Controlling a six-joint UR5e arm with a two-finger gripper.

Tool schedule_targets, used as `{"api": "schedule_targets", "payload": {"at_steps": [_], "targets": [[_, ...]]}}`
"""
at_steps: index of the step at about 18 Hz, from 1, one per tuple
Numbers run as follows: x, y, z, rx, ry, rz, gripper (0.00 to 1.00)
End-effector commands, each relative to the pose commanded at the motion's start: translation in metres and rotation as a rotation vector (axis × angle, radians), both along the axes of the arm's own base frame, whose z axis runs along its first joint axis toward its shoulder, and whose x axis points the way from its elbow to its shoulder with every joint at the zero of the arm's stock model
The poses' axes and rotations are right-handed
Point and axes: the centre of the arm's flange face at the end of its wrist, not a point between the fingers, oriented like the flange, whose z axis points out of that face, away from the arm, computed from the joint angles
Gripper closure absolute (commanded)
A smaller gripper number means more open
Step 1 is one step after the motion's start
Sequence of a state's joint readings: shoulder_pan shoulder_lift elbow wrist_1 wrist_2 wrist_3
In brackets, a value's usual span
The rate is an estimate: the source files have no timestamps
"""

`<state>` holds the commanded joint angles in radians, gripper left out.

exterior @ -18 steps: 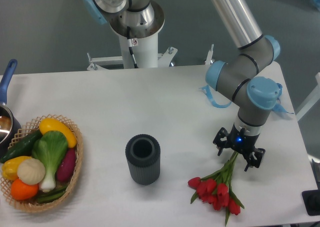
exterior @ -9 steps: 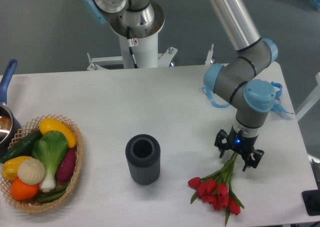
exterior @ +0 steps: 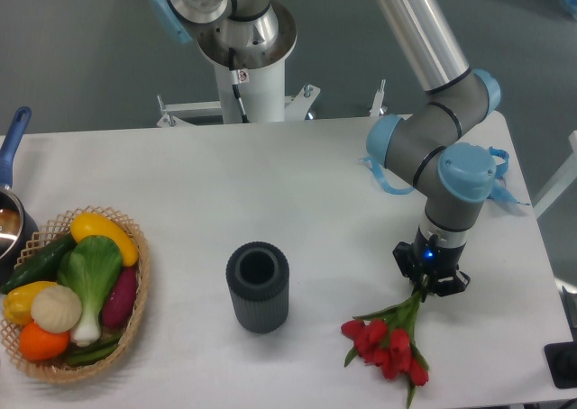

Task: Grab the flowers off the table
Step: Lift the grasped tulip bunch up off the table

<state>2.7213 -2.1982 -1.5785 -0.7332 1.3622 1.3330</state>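
Note:
The flowers (exterior: 388, 341), red tulips on green stems, lie on the white table (exterior: 297, 193) near its front right. Their heads point toward the front edge and the stems run up and right. My gripper (exterior: 429, 279) comes straight down on the upper end of the stems, its fingers drawn together around them. The stem tips are hidden under the gripper. The tulip heads look to be still resting on the tabletop.
A dark grey ribbed cylinder (exterior: 258, 287) stands upright left of the flowers. A wicker basket (exterior: 135, 301) of vegetables sits at the front left, with a pot handle (exterior: 11, 143) behind it. Blue ribbon scraps (exterior: 383, 177) lie by the arm.
The gripper fingers, spread wide a second ago, have closed on the stems. The flowers shifted slightly, the heads drawing together.

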Motion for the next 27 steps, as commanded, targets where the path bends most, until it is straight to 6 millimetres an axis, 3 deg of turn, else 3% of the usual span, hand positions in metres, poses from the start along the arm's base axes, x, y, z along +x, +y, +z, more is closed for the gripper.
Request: {"api": "schedule_targets", "payload": {"at_steps": [4, 8, 12, 15, 18, 22, 27], "targets": [[-0.004, -0.002, 0.012, 0.009, 0.018, 0.010, 0.97], [0.009, -0.001, 0.056, 0.058, 0.045, 0.061, 0.97], [0.033, 0.002, 0.110, 0.210, 0.011, 0.117, 0.97], [0.062, -0.003, 0.164, 0.370, -0.036, 0.156, 0.97], [0.085, -0.019, 0.206, 0.466, -0.034, 0.146, 0.97], [0.106, -0.018, 0.239, 0.614, -0.086, 0.090, 0.97], [0.101, -0.047, 0.266, 0.776, -0.152, 0.095, 0.97]]}}
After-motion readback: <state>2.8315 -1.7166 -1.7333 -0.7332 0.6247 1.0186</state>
